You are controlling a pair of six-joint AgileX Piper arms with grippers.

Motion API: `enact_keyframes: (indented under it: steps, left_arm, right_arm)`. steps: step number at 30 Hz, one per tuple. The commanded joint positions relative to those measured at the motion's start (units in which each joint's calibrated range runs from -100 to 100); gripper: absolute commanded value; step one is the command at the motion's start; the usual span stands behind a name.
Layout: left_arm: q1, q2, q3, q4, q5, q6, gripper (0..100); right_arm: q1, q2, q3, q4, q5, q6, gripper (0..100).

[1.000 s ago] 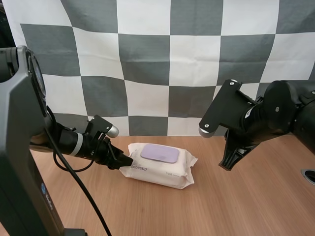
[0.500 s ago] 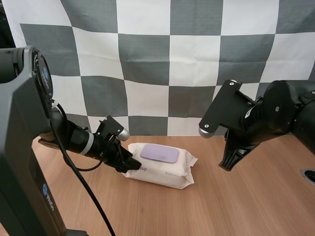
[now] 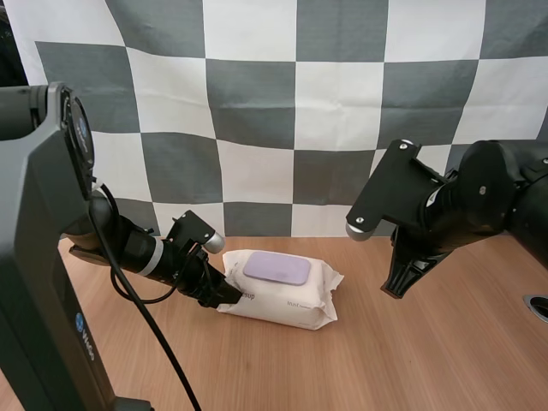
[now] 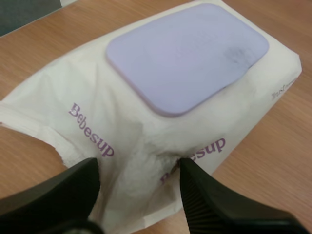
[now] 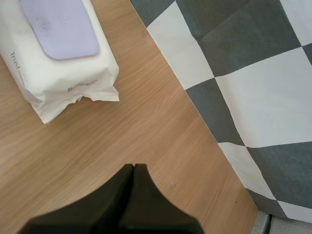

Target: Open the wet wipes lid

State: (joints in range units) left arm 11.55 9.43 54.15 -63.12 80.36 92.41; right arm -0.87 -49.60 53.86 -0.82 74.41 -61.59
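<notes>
the left gripper point(image 3: 226, 292) has slid in, fingers spread astride the end of the wet wipes pack point(image 3: 291, 300), likely to steady it; the lilac lid point(image 3: 276, 268) is still flat. the right gripper point(image 3: 396, 285) hangs well apart, pressed together.

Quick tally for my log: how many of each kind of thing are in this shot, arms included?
Wet wipes pack: 1
Lilac lid, closed on the pack: 1
Robot arms: 2 (left arm, right arm)
Total: 4
</notes>
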Motion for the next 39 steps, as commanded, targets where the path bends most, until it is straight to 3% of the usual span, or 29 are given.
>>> enact_keyframes:
  steps: [1, 4, 8, 9, 10, 17, 22, 24, 29, 33, 34, 39]
  left_arm:
    - [-0.02, 0.0, 0.0, -0.4, 0.8, 1.0, 80]
    - [-0.02, 0.0, 0.0, -0.4, 1.9, 1.0, 66]
    - [-0.02, 0.0, 0.0, 2.1, 5.8, 0.9, 22]
    - [-0.02, 0.0, 0.0, 3.2, 7.9, 0.5, 2]
    - [-0.02, 0.0, 0.0, 4.4, 9.1, 0.0, 0]
    - [-0.02, 0.0, 0.0, 13.2, 19.6, -5.4, 0]
    - [0.06, -0.6, 0.4, 14.7, 19.6, -7.3, 0]
    - [0.06, -1.6, 0.9, 14.7, 19.6, -7.3, 0]
    - [0.06, -3.3, 1.9, 14.3, 19.6, -7.3, 0]
    - [0.06, -3.3, 2.4, 14.1, 19.6, -7.3, 0]
    - [0.06, -3.3, 2.4, 14.1, 19.6, -7.3, 0]
    - [0.06, -3.3, 2.4, 14.1, 19.6, -7.8, 0]
  right_arm:
    - [0.0, 0.0, 0.0, 0.1, 0.1, 0.1, 0]
    - [0.0, 0.0, 0.0, 0.1, 0.1, 0.1, 0]
    - [0.0, 0.0, 0.0, 0.1, 0.1, 0.1, 0]
    - [0.0, 0.0, 0.0, 0.1, 0.1, 0.1, 0]
    - [0.0, 0.0, 0.0, 0.1, 0.1, 0.1, 0]
    - [0.0, 0.2, 0.0, 4.4, 1.4, -1.4, 0]
    - [0.0, 1.7, 0.0, 18.3, 7.4, -18.0, 0]
    - [0.0, 3.1, 1.0, 21.0, 7.4, -23.6, 0]
    - [0.0, 7.3, 6.4, 22.7, 1.2, -30.1, 0]
    - [0.0, 10.2, 10.9, 29.6, -1.8, -38.1, 0]
    - [0.0, 10.6, 11.5, 32.1, -1.8, -38.4, 4]
    - [0.0, 11.2, 12.0, 42.8, -1.8, -38.4, 52]
